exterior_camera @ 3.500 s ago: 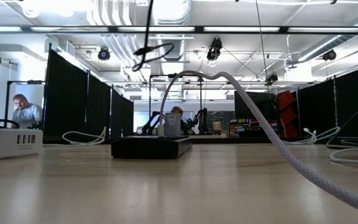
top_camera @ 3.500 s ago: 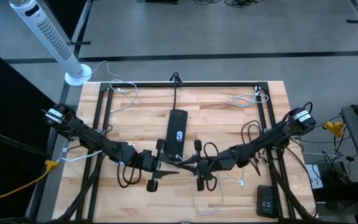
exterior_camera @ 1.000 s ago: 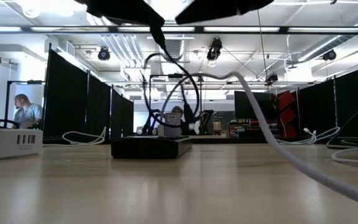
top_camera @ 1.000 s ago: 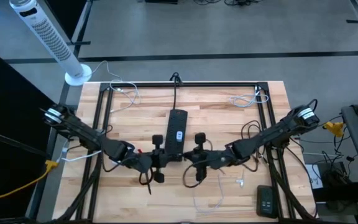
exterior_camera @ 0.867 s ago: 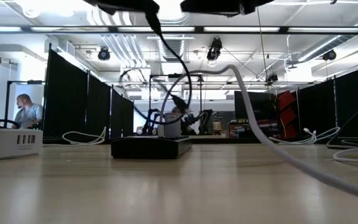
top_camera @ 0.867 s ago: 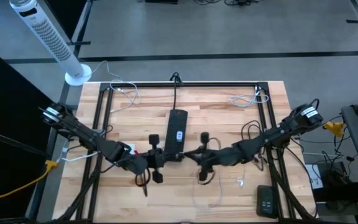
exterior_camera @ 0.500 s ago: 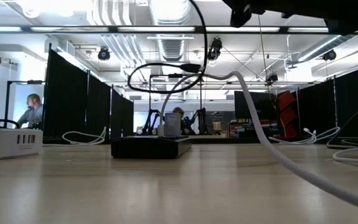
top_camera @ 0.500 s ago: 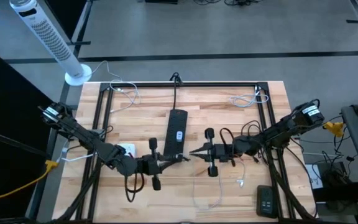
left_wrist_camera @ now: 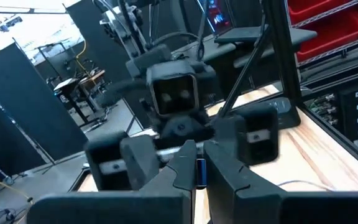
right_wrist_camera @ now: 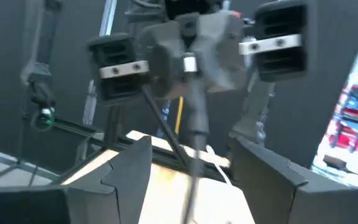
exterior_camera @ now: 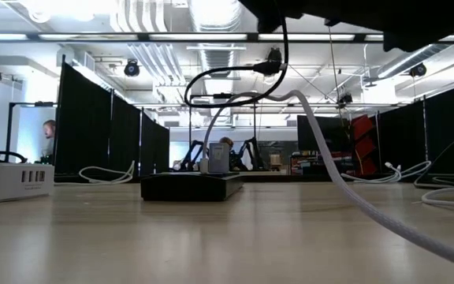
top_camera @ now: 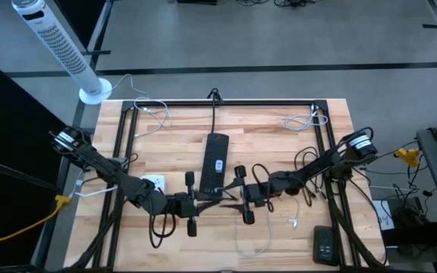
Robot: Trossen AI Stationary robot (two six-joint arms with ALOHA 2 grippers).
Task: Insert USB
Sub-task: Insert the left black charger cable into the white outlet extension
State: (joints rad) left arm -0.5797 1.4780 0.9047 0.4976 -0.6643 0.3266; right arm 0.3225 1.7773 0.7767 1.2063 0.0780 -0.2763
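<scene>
Above the table just past the near end of the black power strip (top_camera: 215,163), my two grippers face each other. My left gripper (top_camera: 209,199) is shut on the USB plug of a black cable (exterior_camera: 225,88), which hangs between the grippers. My right gripper (top_camera: 229,196) is open. In the right wrist view its fingers (right_wrist_camera: 130,167) stand wide on either side of the hanging cable (right_wrist_camera: 195,121) and touch nothing. My left gripper pinches the USB plug between its two fingers (left_wrist_camera: 185,163). The plug's silver end (right_wrist_camera: 189,63) is at the fingertips, and its black body hangs from there on my right gripper's side. The plug is clear of the table, and the black cable hangs slack below it.
A white multi-port hub (exterior_camera: 10,181) sits at the left. A white braided cable (exterior_camera: 353,193) runs across the near right of the table, and a black handset (top_camera: 325,244) lies at the near right corner. Black frame rails (top_camera: 226,103) border the table.
My right gripper drew away toward the table's right edge, then came back toward my left gripper, and it has opened. My left gripper slid a little toward the near edge, still shut on the plug. The black cable's loop has swung up and across the low view.
</scene>
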